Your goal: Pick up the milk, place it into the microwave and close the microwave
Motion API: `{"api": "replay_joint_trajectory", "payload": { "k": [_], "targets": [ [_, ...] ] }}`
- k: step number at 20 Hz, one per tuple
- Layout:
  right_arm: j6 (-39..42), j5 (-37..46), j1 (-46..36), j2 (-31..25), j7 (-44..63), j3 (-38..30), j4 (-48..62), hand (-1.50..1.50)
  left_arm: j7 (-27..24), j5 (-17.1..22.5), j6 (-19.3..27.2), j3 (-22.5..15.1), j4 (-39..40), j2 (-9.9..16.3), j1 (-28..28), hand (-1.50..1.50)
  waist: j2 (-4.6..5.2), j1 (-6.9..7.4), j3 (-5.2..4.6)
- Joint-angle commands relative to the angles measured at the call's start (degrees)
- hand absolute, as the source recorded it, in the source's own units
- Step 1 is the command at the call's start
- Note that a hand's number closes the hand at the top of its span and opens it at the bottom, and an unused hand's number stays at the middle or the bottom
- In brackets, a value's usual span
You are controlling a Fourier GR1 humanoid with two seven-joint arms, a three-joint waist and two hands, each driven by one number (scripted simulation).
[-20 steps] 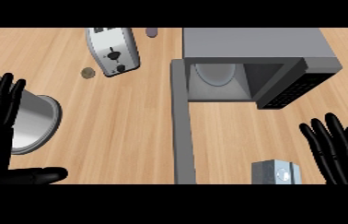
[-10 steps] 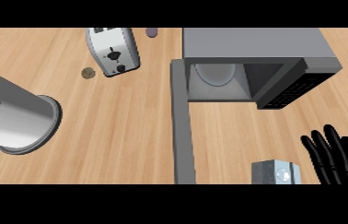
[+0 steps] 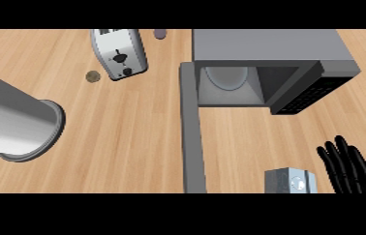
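Partly cropped milk (image 3: 291, 181), right hand (image 3: 344, 165)

A pale wooden desk (image 3: 121, 132) with straight grain fills the whole view; light falls evenly with faint shadows. At eleven o'clock a silver toaster (image 3: 118, 53) lies tilted, a small brown round thing (image 3: 92, 77) just beside it; a small grey thing (image 3: 160, 34) sits at twelve.

We are showing a smooth grey cylindrical object (image 3: 25, 123) (wide at its rim) and a black slender-fingered right hand (image 3: 345, 168).
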Motion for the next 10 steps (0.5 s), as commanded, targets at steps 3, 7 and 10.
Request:
{"api": "replay_joint_trajectory", "payload": {
  "k": [3, 7, 10],
  "targets": [
    [1.39, -2.40, 3.83, 1.06, -9.51, -4.28, 8.28, -1.50, 0.53, 4.75, -3.78, 4.33, -1.64, -0.59, 4.30, -1.50, 0.00, 0.12, 0.02],
    [1.18, -0.64, 4.53, 1.35, -12.48, -6.08, 13.56, -1.50, 0.94, 2.61, -3.76, 3.18, -2.06, -2.41, 3.85, -1.50, 0.04, -0.01, 0.02],
    [0.00, -2.50, -2.78, 1.57, -11.01, -10.54, 18.81, -1.50, 1.66, 4.84, -5.51, 5.55, -2.84, -0.59, 3.09, -1.50, 0.11, 0.36, 0.01]
  ]
}}
